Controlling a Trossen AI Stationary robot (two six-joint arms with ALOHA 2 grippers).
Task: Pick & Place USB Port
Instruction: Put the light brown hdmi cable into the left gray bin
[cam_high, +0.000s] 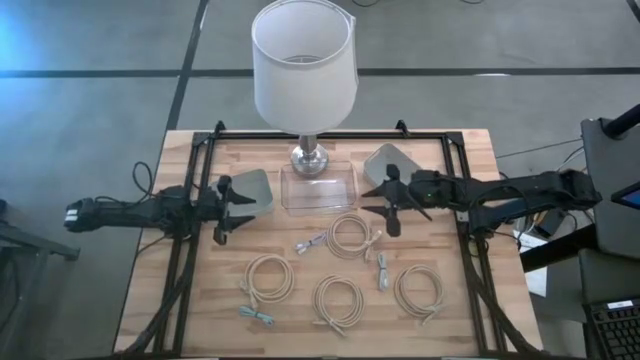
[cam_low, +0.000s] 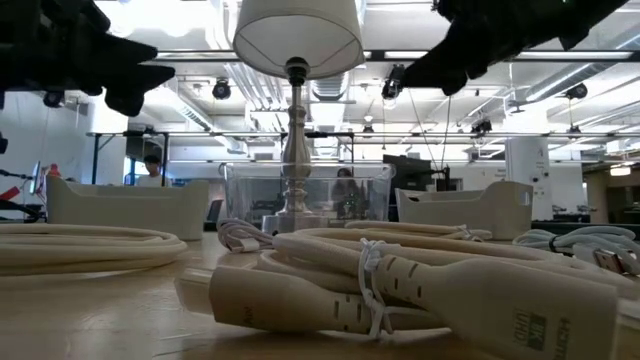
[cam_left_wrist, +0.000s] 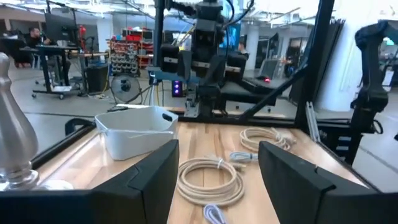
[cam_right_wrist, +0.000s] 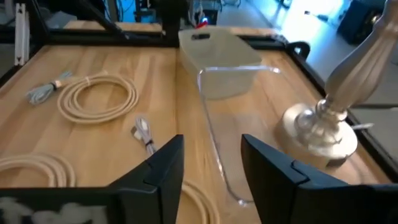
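Both arms hang above the table, either side of the clear tray (cam_high: 319, 187) that sits in front of the lamp (cam_high: 305, 80). The right gripper (cam_high: 385, 206) hovers just right of the tray, fingers spread apart with nothing between them; the left gripper (cam_high: 229, 209) waits on the tray's far side, jaws wide and empty too. The tray looks bare, as far as can be seen. Four coiled cables lie in front of it, the nearest coil (cam_high: 352, 236) just ahead of its right corner (bound with a tie). The danger, I'd judge: springy loops slipping a pinch, or a trailing plug snagging a neighbouring coil and dragging it along.
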